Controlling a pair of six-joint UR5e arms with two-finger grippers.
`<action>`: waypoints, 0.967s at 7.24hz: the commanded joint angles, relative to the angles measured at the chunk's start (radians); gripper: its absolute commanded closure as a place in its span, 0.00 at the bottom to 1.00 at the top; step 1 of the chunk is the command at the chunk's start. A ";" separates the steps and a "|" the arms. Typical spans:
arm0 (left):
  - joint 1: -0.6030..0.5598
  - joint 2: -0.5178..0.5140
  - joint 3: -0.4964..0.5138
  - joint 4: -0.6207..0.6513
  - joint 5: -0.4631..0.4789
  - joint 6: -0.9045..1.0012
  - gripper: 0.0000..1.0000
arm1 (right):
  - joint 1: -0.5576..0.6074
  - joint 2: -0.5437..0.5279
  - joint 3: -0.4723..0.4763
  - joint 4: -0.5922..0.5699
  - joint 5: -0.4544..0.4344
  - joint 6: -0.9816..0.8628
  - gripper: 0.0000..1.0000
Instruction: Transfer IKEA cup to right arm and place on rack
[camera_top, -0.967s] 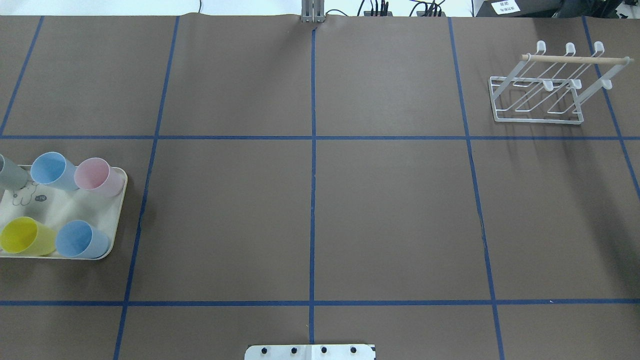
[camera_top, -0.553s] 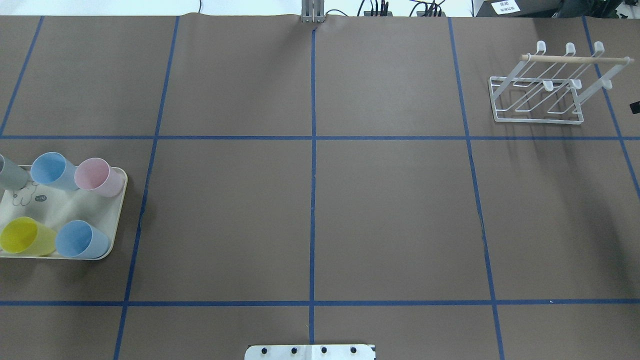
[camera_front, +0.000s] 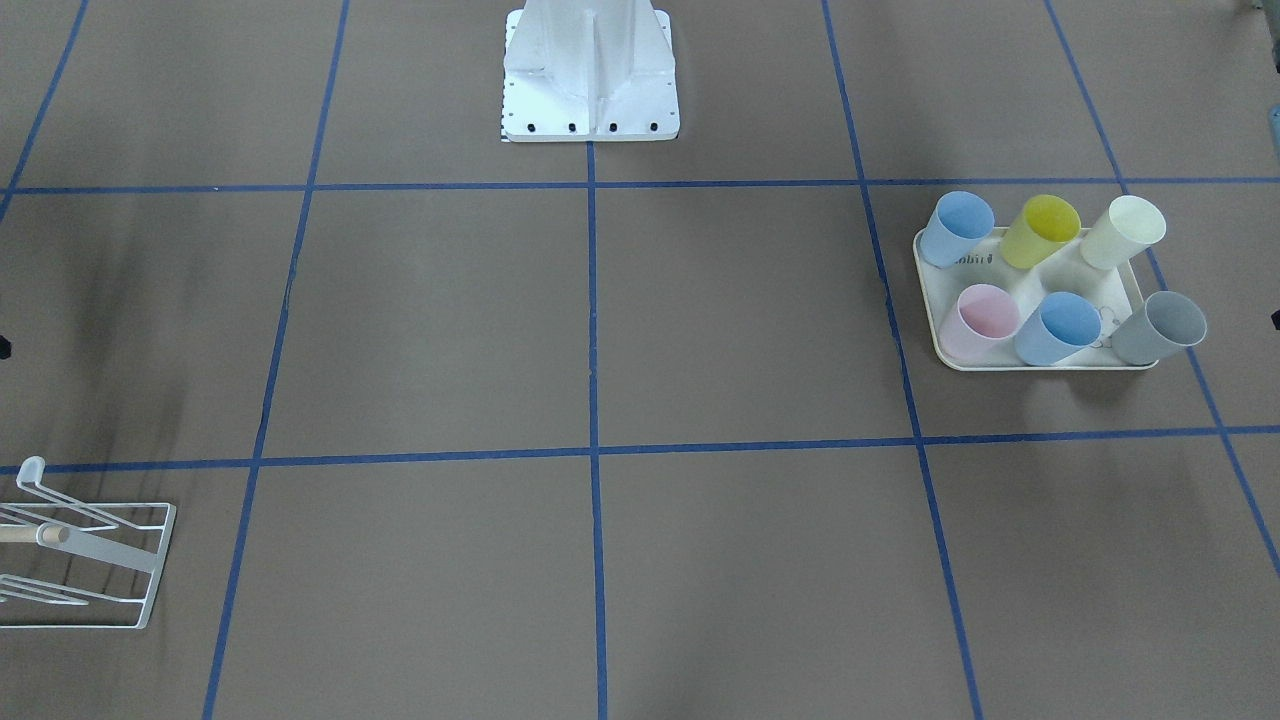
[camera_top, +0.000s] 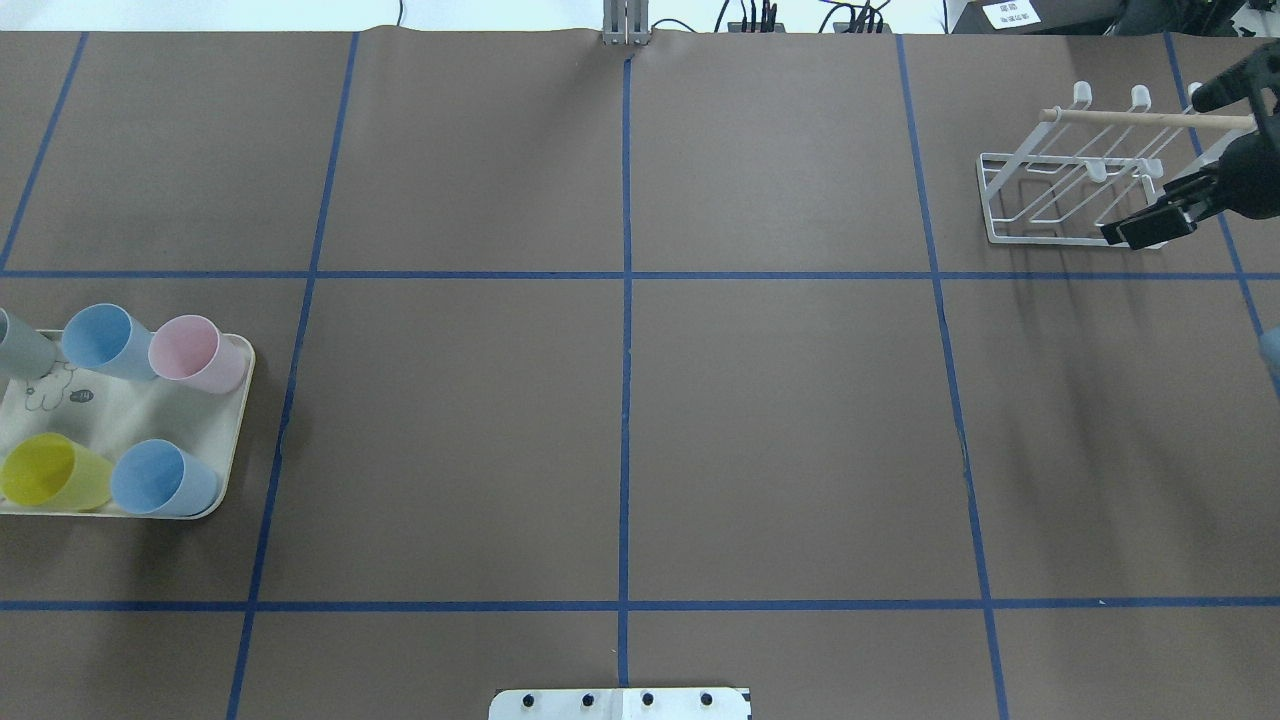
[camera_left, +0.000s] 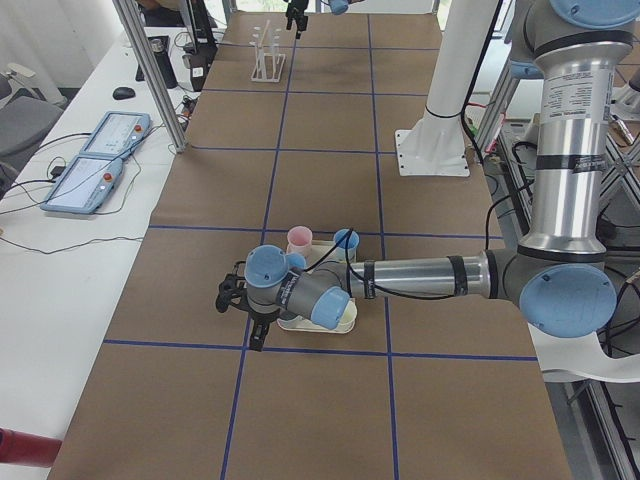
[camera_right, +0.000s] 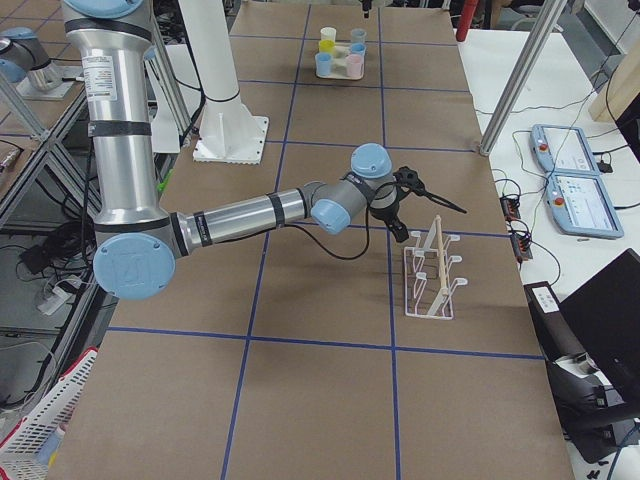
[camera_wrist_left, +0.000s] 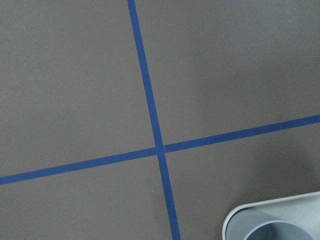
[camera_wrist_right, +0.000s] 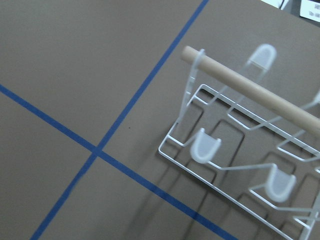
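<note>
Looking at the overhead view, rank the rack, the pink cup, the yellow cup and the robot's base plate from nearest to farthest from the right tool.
1. rack: far right, directly by the right tool.
2. base plate: bottom centre.
3. pink cup: far left.
4. yellow cup: farther left still, at the view's edge.

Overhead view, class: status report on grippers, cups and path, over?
Right gripper open, empty, by white wire rack with wooden rod. Left gripper beside cream tray, jaws unreadable. Six pastel plastic cups all on tray. No obstruction seen between.
</note>
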 joint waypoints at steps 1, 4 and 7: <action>0.074 0.012 0.003 -0.076 -0.015 -0.203 0.00 | -0.053 0.037 0.019 0.001 -0.027 0.038 0.00; 0.105 0.014 0.008 -0.076 -0.017 -0.194 0.47 | -0.090 0.040 0.019 0.003 -0.047 0.038 0.00; 0.109 0.014 0.026 -0.073 -0.012 -0.188 0.76 | -0.096 0.040 0.019 0.003 -0.047 0.040 0.00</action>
